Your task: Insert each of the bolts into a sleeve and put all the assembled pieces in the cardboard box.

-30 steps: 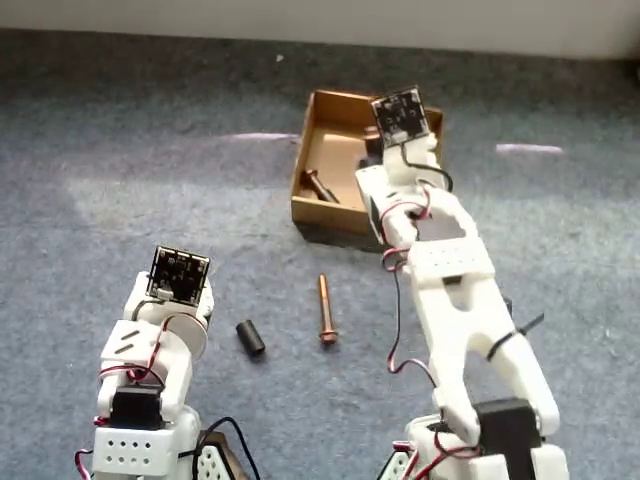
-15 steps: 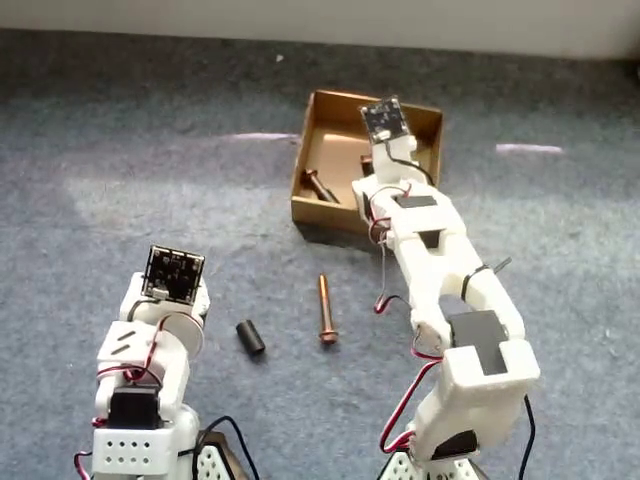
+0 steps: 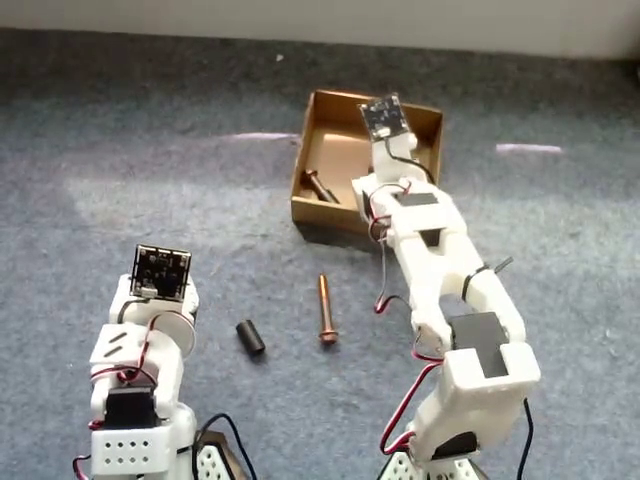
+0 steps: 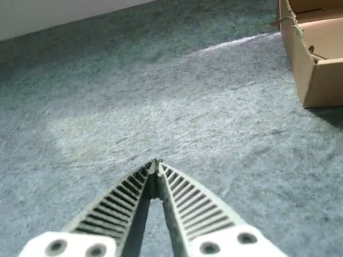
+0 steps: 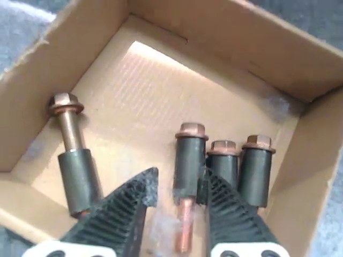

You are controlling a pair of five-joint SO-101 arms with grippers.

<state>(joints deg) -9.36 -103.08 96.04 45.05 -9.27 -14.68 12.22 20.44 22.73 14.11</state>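
Observation:
The cardboard box [image 5: 225, 37] holds several assembled pieces, each a copper bolt in a black sleeve. One piece [image 5: 72, 158] lies apart; two more [image 5: 256, 166] lie side by side. My right gripper [image 5: 179, 184] is open low in the box, with another assembled piece [image 5: 188, 160] lying between its fingers, close against one of them. On the carpet in front of the box [image 3: 310, 205] lie a loose copper bolt [image 3: 326, 310] and a loose black sleeve [image 3: 250, 337]. My left gripper [image 4: 155, 165] is shut on nothing above bare carpet, left of the sleeve.
The right arm [image 3: 430, 240] stretches from the near edge to the box, to the right of the loose bolt. The left arm [image 3: 140, 350] is folded at the near left. Grey carpet [image 3: 150, 150] covers the surface, and a pale wall runs along the far edge.
The right arm has dropped lower and its wrist has tipped down into the box. The left arm's wrist has shifted slightly left and back. Bolt and sleeve on the carpet have not moved.

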